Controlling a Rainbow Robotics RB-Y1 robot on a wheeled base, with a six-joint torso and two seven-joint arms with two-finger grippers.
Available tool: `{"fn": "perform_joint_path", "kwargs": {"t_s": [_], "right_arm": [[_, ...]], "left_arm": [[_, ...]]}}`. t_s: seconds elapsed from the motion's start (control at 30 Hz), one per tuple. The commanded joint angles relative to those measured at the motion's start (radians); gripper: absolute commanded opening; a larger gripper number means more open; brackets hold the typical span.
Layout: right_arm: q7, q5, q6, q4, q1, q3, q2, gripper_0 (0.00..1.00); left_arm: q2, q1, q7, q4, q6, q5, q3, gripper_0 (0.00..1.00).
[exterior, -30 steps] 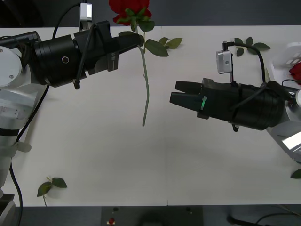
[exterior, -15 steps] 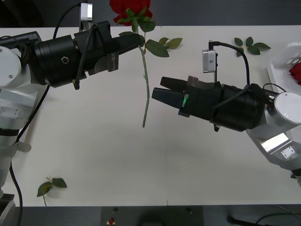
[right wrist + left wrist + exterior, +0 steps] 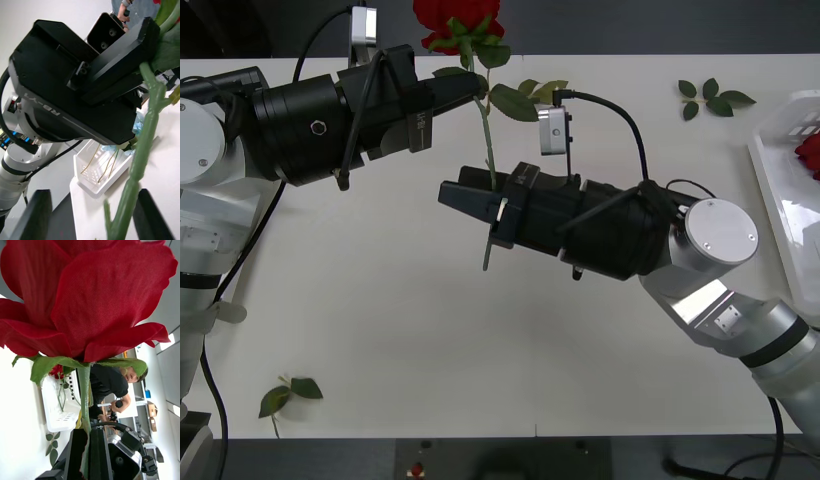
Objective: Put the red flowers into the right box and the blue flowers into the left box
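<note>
Left gripper (image 3: 476,84) clenches the artificial deep-red rose (image 3: 457,18) below its bloom, stem hanging free. Right gripper (image 3: 465,199), fingers spread, straddles the stem, likely for a handover toward the shallow white plastic right box (image 3: 777,190).

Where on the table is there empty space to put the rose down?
Bare table runs along the near edge, between the leaf sprig at the near left corner and the right arm. It is crowded in the middle, where the left tool holds the red rose and the right tool straddles its stem.
</note>
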Motion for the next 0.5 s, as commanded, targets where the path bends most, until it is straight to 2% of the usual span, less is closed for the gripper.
{"fn": "perform_joint_path", "kwargs": {"t_s": [0.03,0.07,0.1,0.13,0.5], "right_arm": [[-0.027,0.002,0.001,0.034,-0.049,-0.010,0.030,0.19],[-0.029,0.000,0.000,0.040,-0.054,-0.010,0.033,0.13],[-0.032,0.002,0.001,0.052,-0.063,-0.010,0.034,0.03],[-0.035,0.002,0.001,0.059,-0.066,-0.010,0.037,0.00],[-0.056,0.000,0.004,0.066,-0.078,-0.008,0.030,0.00]], "left_arm": [[-0.001,-0.012,-0.056,-0.037,0.005,0.007,0.005,0.00],[-0.001,-0.012,-0.056,-0.037,0.005,0.007,0.005,0.00],[-0.001,-0.012,-0.056,-0.037,0.005,0.007,0.005,0.00],[-0.001,-0.012,-0.056,-0.037,0.005,0.007,0.005,0.00],[-0.001,-0.012,-0.056,-0.037,0.005,0.007,0.005,0.00]]}}
